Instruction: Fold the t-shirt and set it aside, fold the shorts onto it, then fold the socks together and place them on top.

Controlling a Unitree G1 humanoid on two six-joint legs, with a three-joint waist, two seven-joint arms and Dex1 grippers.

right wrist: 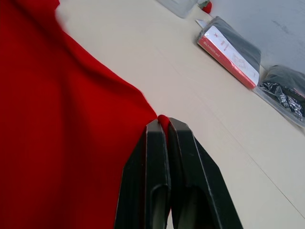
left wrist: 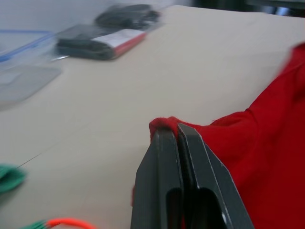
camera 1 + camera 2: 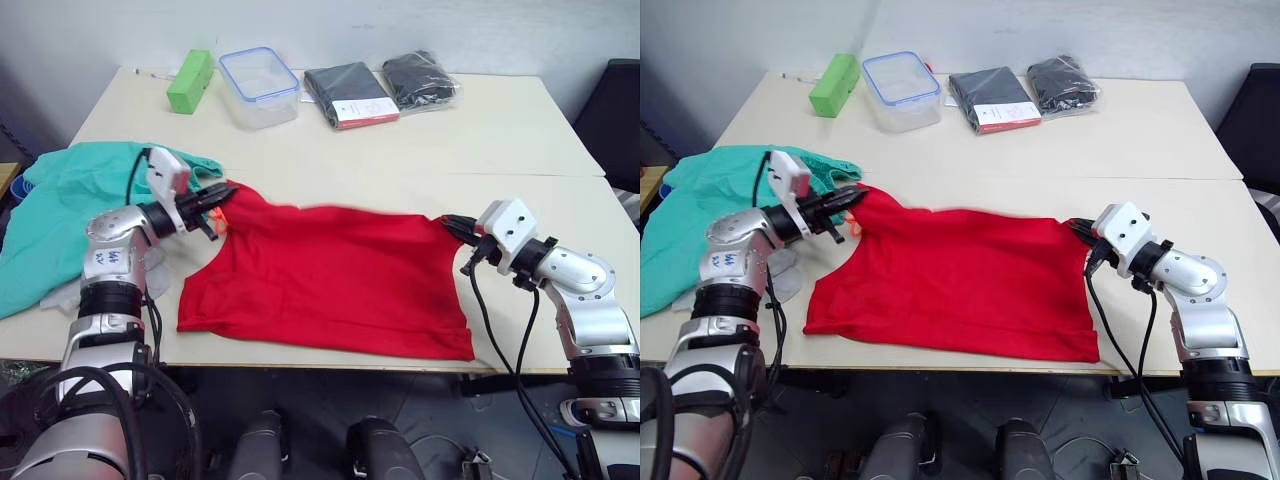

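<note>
The red t-shirt (image 3: 330,285) lies stretched across the front of the table, held up slightly at both far corners. My left gripper (image 3: 228,193) is shut on its left corner, the red cloth (image 2: 164,125) pinched between the fingers. At the opposite corner my right gripper (image 3: 447,224) is shut on the cloth (image 1: 163,119) too. The teal-green shorts (image 3: 60,215) lie bunched at the table's left edge, behind my left arm, with the orange drawstring (image 3: 218,218) showing near the gripper. A pale grey piece, maybe the socks (image 3: 785,275), lies under my left forearm.
At the table's back stand a green box (image 3: 190,80), a clear lidded container (image 3: 259,86) and two bagged dark garments (image 3: 350,95) (image 3: 420,78). A seam between two tabletops runs behind the shirt. A dark chair (image 3: 615,120) stands at the right.
</note>
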